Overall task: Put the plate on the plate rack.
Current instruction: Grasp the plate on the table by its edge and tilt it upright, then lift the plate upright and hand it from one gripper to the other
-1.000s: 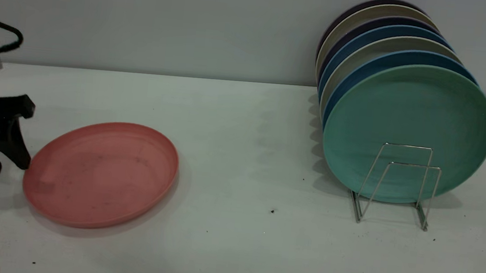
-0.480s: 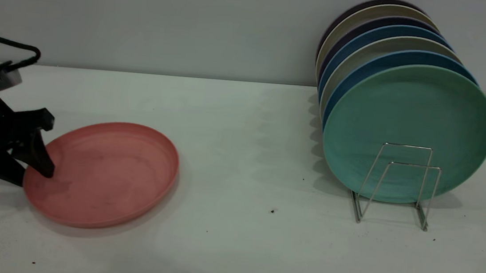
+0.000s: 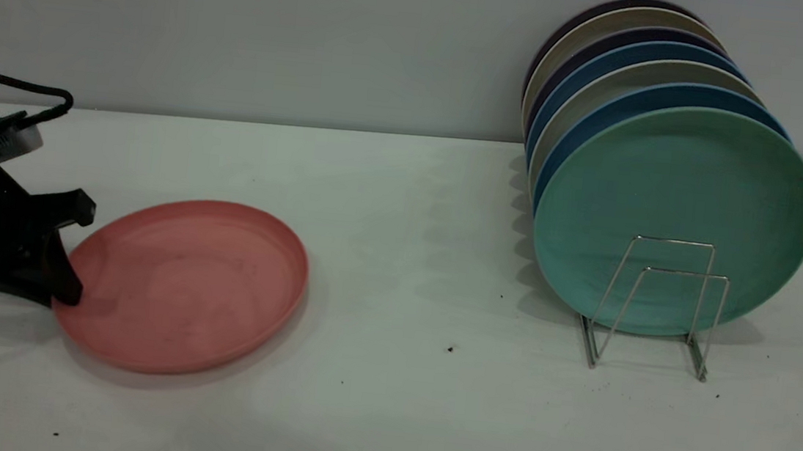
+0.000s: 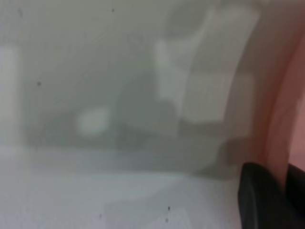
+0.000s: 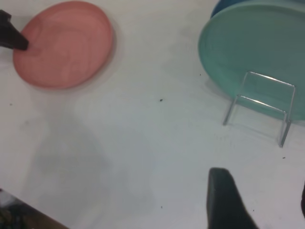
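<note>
The salmon-pink plate (image 3: 189, 286) lies on the white table at the left, its left edge slightly raised; it also shows in the right wrist view (image 5: 64, 43). My left gripper (image 3: 64, 289) is at the plate's left rim, one finger above it and one below, closed on it; the left wrist view shows the pink rim (image 4: 286, 119) between the dark fingers. The silver wire plate rack (image 3: 672, 241) stands at the right, its two front loops empty. My right gripper (image 5: 262, 200) is open and empty, high above the table in front of the rack (image 5: 267, 78).
A teal-green plate (image 3: 677, 193) stands upright in the rack, with several blue, grey and dark plates (image 3: 631, 56) stacked behind it against the wall. Bare table lies between the pink plate and the rack.
My left gripper moved right from beside the plate onto its left rim and closed there. The plate has shifted slightly to the right.
</note>
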Available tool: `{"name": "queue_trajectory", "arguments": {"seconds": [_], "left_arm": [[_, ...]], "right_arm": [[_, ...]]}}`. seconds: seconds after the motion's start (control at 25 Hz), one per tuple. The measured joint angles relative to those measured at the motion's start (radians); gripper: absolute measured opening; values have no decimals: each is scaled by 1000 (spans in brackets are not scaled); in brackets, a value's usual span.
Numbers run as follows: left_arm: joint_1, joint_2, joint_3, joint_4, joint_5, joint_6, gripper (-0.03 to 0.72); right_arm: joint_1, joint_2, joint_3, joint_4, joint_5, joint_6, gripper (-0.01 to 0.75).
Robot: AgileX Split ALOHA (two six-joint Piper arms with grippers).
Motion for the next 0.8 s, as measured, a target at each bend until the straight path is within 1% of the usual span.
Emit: {"name": "queue_trajectory", "arguments": {"seconds": [0.12, 0.28, 0.36, 0.44, 0.6, 0.72, 0.8], "left_arm": [[0, -17, -17, -1, 1, 3, 13], [-10, -117, -41, 1, -1, 76, 12], [-24, -179, -51, 0, 1, 114, 12], [-42, -218, -52, -5, 14, 156, 12], [-89, -238, -52, -17, 69, 264, 12], [-142, -238, -52, -26, 105, 369, 12], [-177, -238, -52, -69, 132, 447, 12]], "right_arm": [[0, 1, 0, 19, -1, 0, 403], [0, 44, 0, 94, -1, -37, 403], [0, 95, 0, 165, -1, -101, 403], [0, 159, 0, 282, -2, -199, 403], [0, 305, -1, 502, 17, -406, 403], [0, 413, -4, 630, 46, -526, 403], [0, 489, -5, 691, 54, -592, 403]]}}
